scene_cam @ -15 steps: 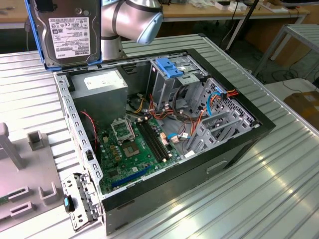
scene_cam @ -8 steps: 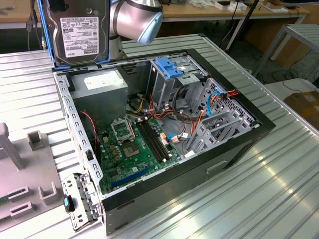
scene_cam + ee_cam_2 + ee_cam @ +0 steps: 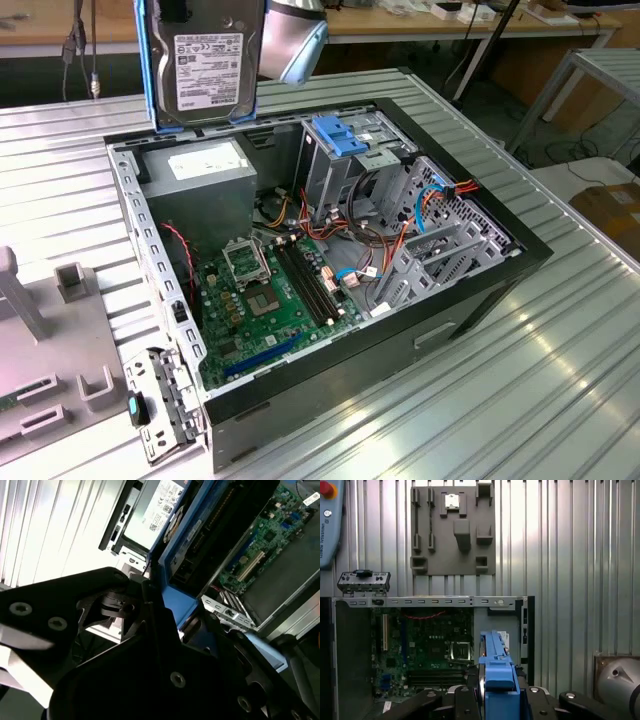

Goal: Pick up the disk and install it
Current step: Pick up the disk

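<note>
Black end effector (image 3: 499,696) is clamped tight on the blue-railed disk (image 3: 203,65); the disk's top edge is cut off in the exterior view, above the open computer case (image 3: 380,365).

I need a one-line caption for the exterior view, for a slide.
Held upright, the disk hangs above the open computer case, not yet installed.

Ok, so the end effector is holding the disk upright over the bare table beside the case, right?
No. The end effector holds the disk upright, but over the open computer case, near its power supply, not beside it. The first wrist view shows it.
</note>
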`<act>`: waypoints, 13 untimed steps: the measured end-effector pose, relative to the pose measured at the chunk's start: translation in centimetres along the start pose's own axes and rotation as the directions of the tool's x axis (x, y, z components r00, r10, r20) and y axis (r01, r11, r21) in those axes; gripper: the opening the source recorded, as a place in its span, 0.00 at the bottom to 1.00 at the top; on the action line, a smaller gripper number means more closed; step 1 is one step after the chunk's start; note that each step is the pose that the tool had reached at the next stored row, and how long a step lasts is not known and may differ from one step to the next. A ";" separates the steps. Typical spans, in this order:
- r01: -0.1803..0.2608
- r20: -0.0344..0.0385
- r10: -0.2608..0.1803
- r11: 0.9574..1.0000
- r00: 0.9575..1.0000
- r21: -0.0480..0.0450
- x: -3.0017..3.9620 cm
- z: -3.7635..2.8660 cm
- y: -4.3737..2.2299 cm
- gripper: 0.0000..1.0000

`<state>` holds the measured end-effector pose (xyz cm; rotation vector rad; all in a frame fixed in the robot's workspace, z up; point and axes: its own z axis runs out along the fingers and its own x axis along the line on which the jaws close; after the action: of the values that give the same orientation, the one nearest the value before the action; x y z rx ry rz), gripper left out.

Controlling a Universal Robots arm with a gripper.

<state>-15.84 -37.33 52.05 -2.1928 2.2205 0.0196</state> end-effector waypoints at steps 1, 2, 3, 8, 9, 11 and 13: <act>0.000 0.000 0.000 1.000 1.000 0.000 -0.01 0.04 -0.98 0.37; 0.000 0.000 0.000 1.000 1.000 0.000 -0.02 0.09 -2.17 0.37; 0.000 0.000 0.000 1.000 1.000 0.000 -0.04 0.15 -3.53 0.37; 0.000 0.000 0.000 1.000 1.000 0.000 -0.07 0.26 -6.12 0.37; 0.000 0.000 0.000 1.000 1.000 0.000 -0.07 0.28 -6.33 0.37; 0.000 0.000 0.000 1.000 1.000 0.000 -0.06 0.29 -6.43 0.37; 0.000 0.000 0.000 1.000 1.000 0.000 -0.07 0.29 -6.46 0.37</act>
<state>-9.37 -37.34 51.80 -2.1930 2.2207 0.0192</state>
